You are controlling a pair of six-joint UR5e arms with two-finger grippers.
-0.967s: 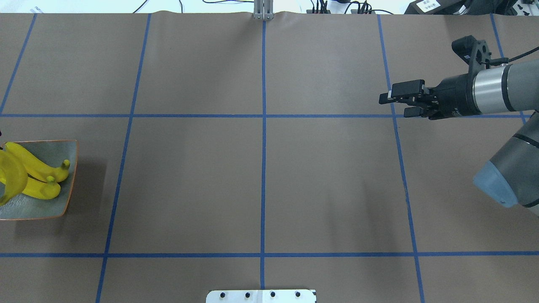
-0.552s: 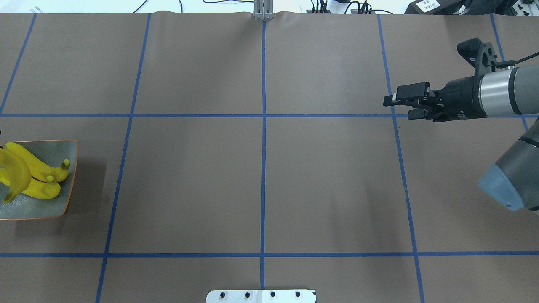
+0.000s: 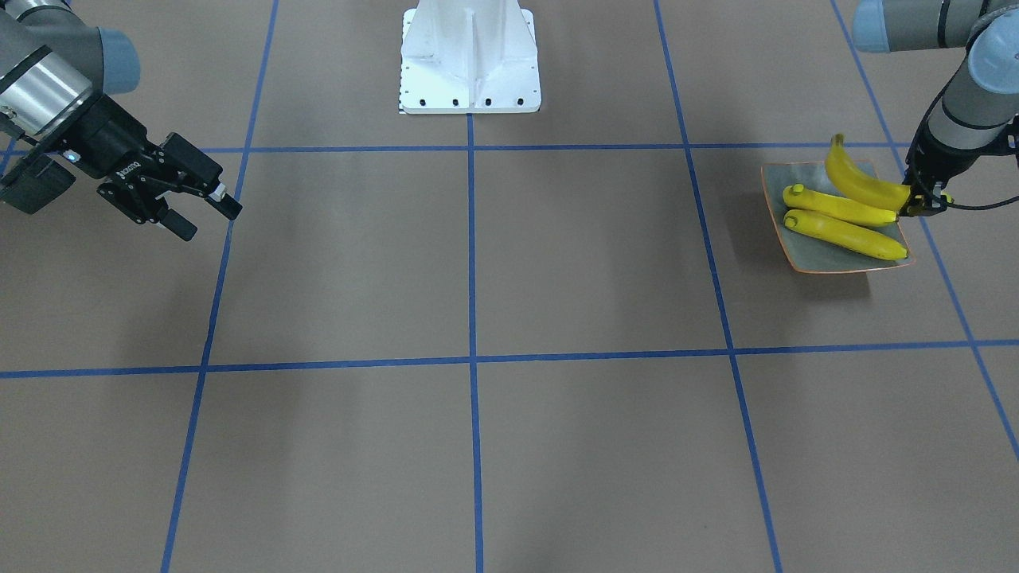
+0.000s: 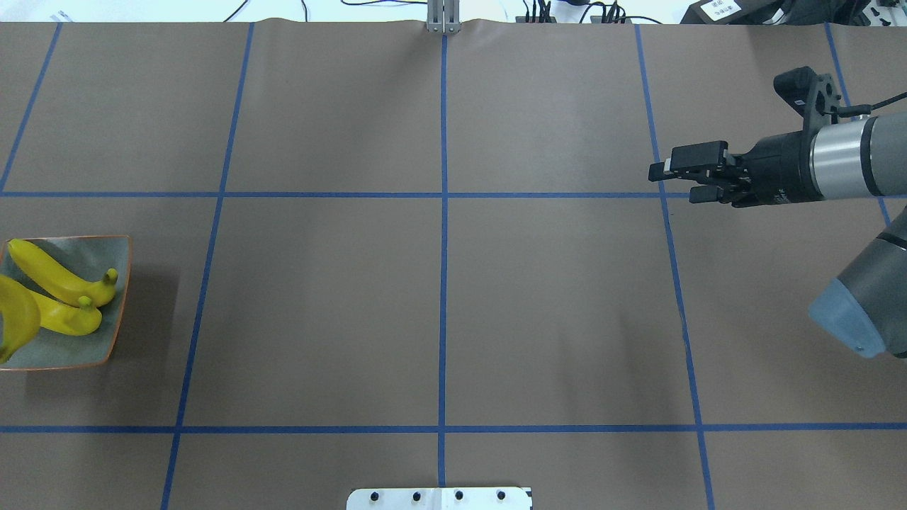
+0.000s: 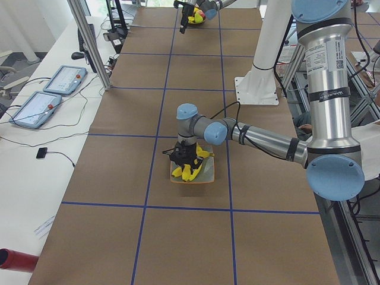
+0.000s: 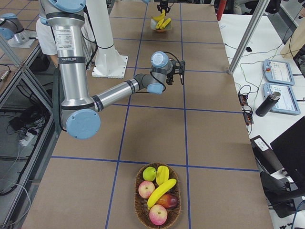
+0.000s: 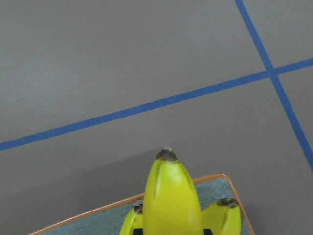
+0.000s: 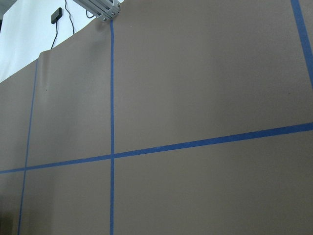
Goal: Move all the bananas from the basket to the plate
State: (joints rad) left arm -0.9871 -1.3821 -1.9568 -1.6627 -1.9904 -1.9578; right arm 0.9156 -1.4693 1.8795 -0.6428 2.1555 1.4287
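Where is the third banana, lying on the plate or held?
Held: the left gripper grips the third banana by one end, tilted over the plate.

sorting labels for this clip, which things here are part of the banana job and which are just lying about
Part of the job: held banana in the left gripper; two bananas on the plate; plate; basket; banana in the basket.
Just lying about: apples and green fruit in the basket; right gripper, open and empty; tablets; bottle.
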